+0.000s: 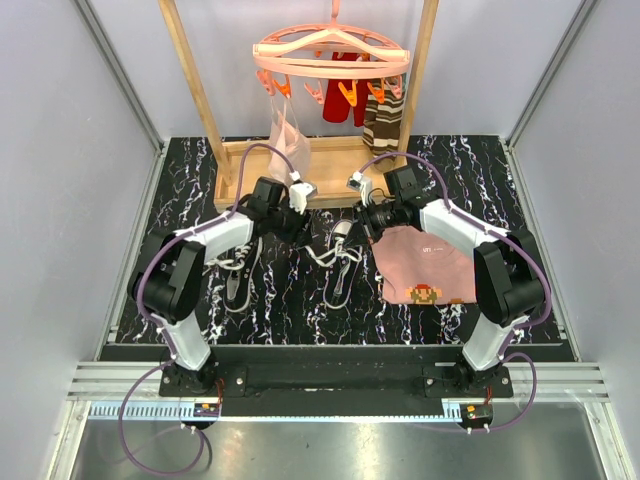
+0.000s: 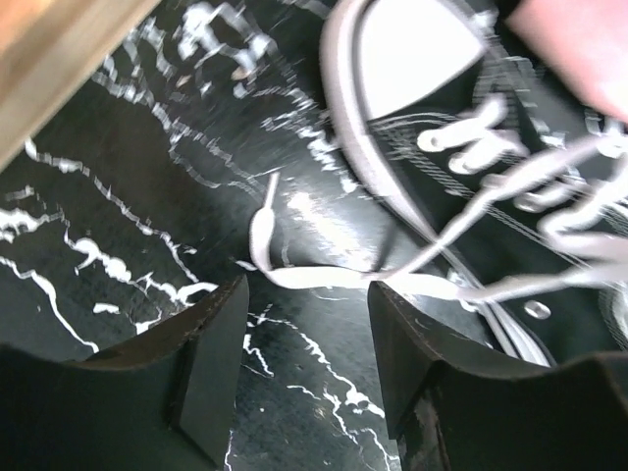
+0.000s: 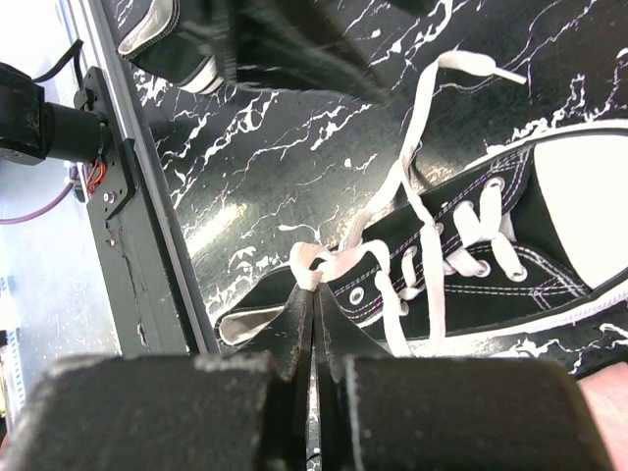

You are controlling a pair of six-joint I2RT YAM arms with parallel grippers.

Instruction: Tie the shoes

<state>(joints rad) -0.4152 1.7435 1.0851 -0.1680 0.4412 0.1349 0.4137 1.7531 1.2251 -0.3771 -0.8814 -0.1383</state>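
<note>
Two black shoes with white toe caps lie on the marbled table: the left shoe (image 1: 240, 275) and the right shoe (image 1: 340, 265). My left gripper (image 2: 306, 289) stands open just off the right shoe's toe (image 2: 412, 59). A flat stretch of white lace (image 2: 314, 280) lies on the table right at its fingertips, untouched. My right gripper (image 3: 314, 294) is shut on a bunched loop of lace (image 3: 319, 267) above the right shoe's (image 3: 491, 265) lacing. A long loose lace end (image 3: 422, 108) trails away over the table. Seen from above, the left gripper (image 1: 300, 222) and right gripper (image 1: 362, 218) hover either side of that toe.
A pink cloth with a pixel figure (image 1: 425, 265) lies right of the shoes, under the right arm. A wooden rack (image 1: 330, 160) stands behind, with a pink peg hanger (image 1: 335, 55) holding striped socks (image 1: 380, 118). The left shoe's heel (image 3: 177, 39) shows in the right wrist view.
</note>
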